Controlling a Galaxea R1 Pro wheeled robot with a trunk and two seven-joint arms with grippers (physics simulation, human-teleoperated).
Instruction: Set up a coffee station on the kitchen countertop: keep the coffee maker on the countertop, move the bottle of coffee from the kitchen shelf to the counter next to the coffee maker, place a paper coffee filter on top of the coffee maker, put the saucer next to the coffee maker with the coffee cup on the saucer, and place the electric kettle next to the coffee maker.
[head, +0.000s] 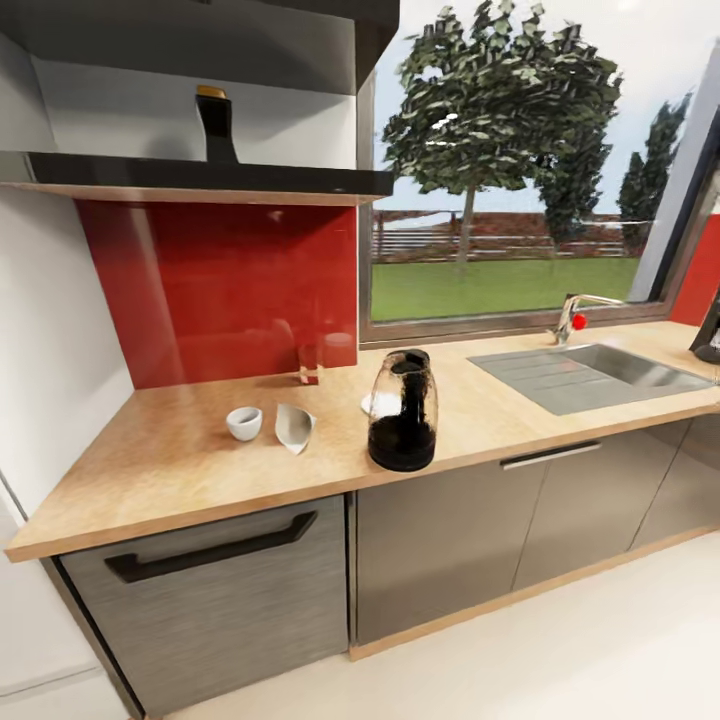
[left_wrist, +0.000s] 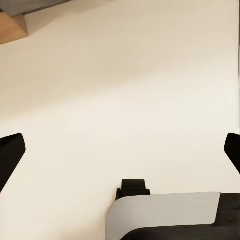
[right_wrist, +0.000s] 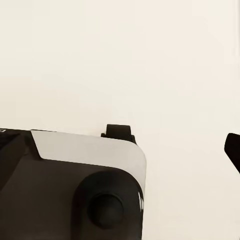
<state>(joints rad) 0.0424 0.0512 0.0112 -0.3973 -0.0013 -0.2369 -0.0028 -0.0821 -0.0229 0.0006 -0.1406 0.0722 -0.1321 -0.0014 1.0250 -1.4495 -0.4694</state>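
The electric kettle (head: 402, 410) stands near the front edge of the kitchen countertop (head: 180, 465). The white saucer (head: 377, 403) lies just behind it, partly hidden. To the left sit the coffee cup (head: 244, 423) and the paper coffee filter (head: 294, 427), side by side. The bottle of coffee (head: 215, 124) stands on the kitchen shelf (head: 200, 178) above the red backsplash. A dark piece of the coffee maker (head: 708, 338) shows at the far right edge. My left gripper (left_wrist: 120, 150) hangs open over the floor. One fingertip (right_wrist: 233, 150) of my right gripper (right_wrist: 120, 150) shows far out, so it is open.
A steel sink (head: 590, 375) with a faucet (head: 574, 316) is set into the worktop below the window. A small clear glass object (head: 309, 365) stands against the backsplash. Grey cabinet fronts (head: 210, 590) run below. My base (right_wrist: 75, 190) shows beneath both wrists.
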